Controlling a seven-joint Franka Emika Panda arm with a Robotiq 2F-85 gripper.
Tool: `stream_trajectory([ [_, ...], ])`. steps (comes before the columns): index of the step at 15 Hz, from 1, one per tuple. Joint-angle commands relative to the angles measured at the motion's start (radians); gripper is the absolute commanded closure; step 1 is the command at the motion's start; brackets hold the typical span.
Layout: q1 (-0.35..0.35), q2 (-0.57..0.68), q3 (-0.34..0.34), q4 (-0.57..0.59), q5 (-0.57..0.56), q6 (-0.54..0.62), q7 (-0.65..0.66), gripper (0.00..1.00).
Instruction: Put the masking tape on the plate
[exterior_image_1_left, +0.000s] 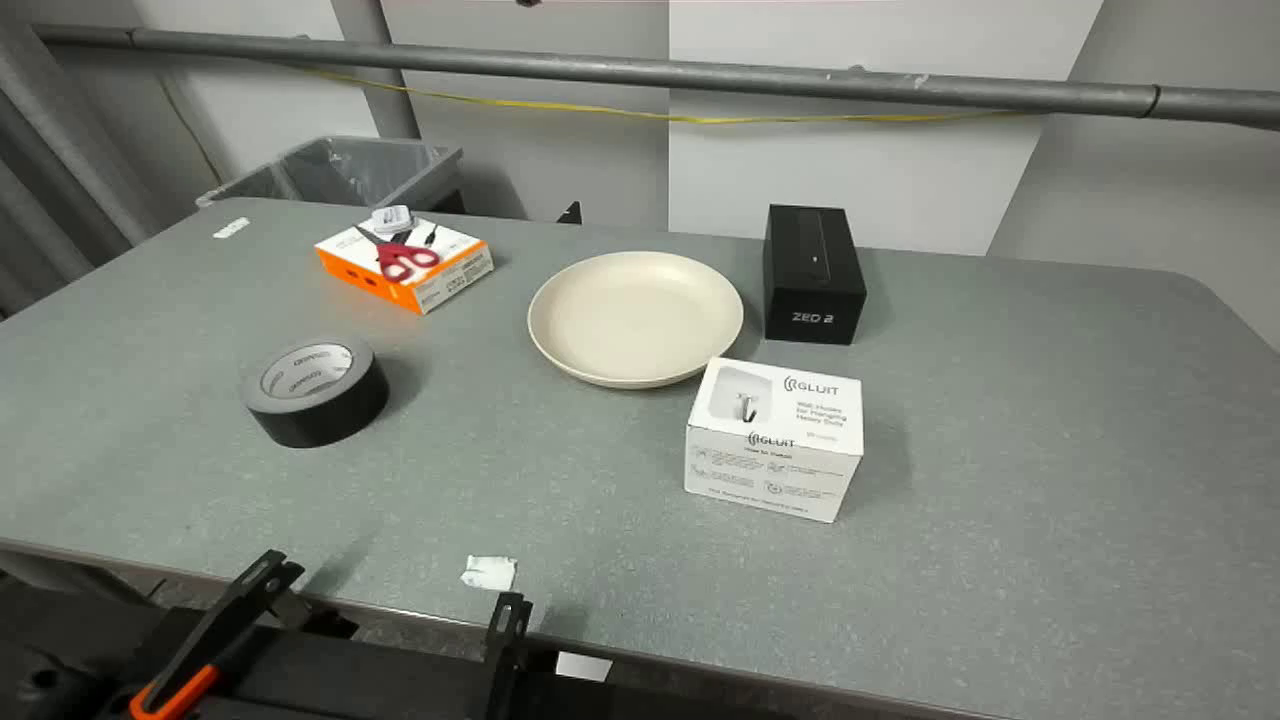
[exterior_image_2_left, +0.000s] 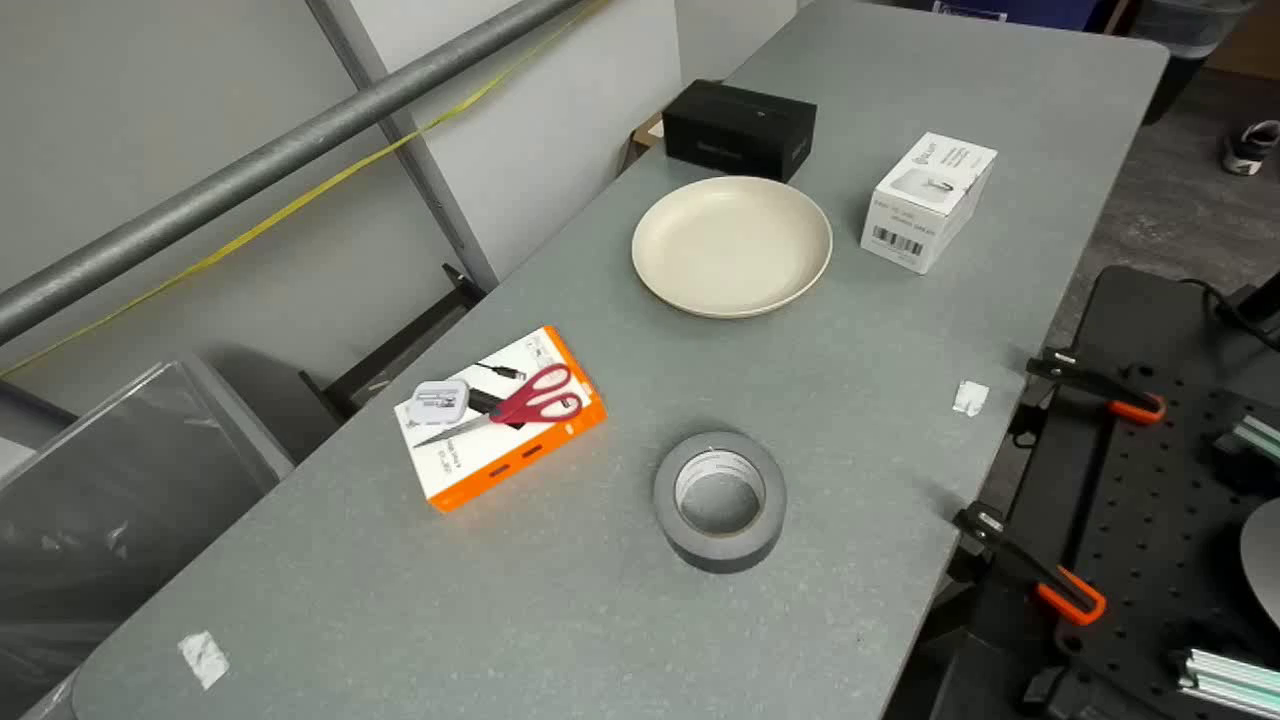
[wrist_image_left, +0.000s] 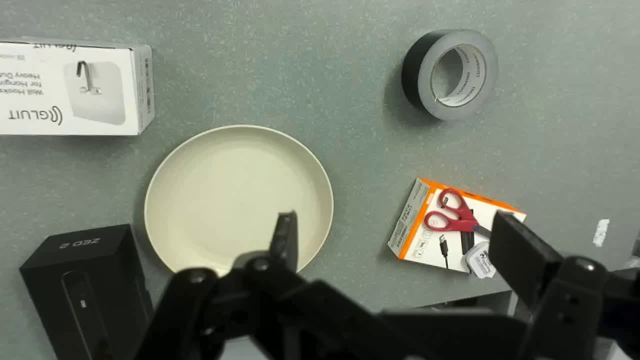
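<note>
A: Tape (exterior_image_2_left: 718, 546) loc?
B: Flat on gry tbl (exterior_image_2_left: 560, 620), apart from plate (exterior_image_2_left: 732, 250).
A: Plate nbrs?
B: Blk box (exterior_image_2_left: 735, 130) & wht box (exterior_image_2_left: 925, 205), both nr.
A: Scissors (exterior_image_2_left: 518, 402)?
B: Atop orng/wht box (exterior_image_2_left: 458, 472).

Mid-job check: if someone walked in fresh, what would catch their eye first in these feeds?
Probably the cream plate, a broad pale disc on the grey table beside the black ZED 2 box. Next, the red-handled scissors lying on the orange-and-white box. Then the dark tape roll, flat on the table apart from the plate, and the open gripper at the bottom of the wrist view.
</note>
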Motion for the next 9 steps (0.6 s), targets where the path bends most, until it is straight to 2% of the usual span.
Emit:
stream_trajectory([
  [1,-0.019,0.003,0.017,0.002,0.007,-0.003,-0.006,0.0],
  [5,0.01,0.053,0.095,-0.061,-0.048,0.087,0.013,0.0],
  [9,0.059,0.142,0.223,-0.186,-0.144,0.285,0.032,0.0],
])
